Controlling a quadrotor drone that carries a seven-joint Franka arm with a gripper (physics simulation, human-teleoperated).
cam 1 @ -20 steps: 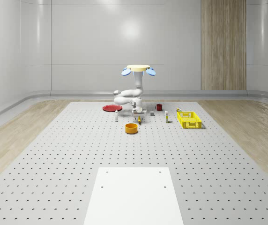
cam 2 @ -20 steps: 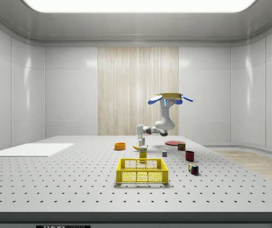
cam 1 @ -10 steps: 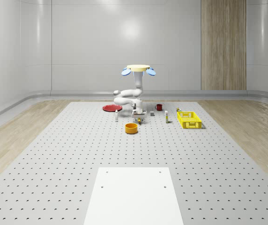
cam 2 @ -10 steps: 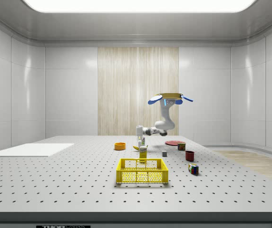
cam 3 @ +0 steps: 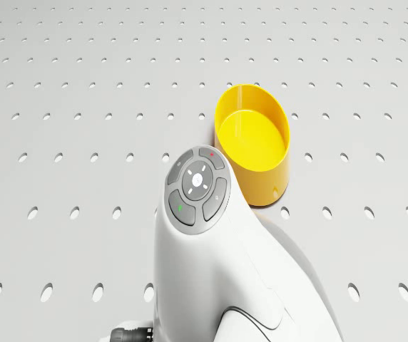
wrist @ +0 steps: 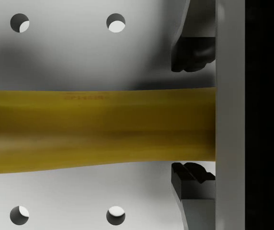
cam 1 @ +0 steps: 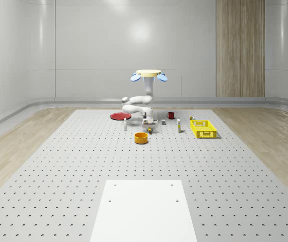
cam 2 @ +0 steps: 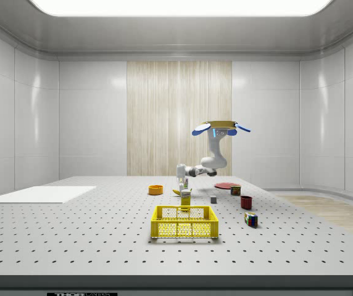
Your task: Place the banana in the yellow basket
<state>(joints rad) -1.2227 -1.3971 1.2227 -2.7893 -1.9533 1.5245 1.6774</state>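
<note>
While the drone (cam 1: 148, 74) hovers above the perforated table (cam 1: 73, 166), the robot arm's pincer (wrist: 192, 115) straddles the banana (wrist: 98, 129) with fingers (wrist: 189, 52) apart on either side, apparently poised to grip it for the yellow basket (cam 1: 203, 129), well apart.

My fingers (wrist: 193, 53) straddle the banana (wrist: 98, 129) with small gaps; orange bowl (cam 3: 254, 146) stands near; yellow basket (cam 1: 203, 128) lies well apart beyond a small carton.
</note>
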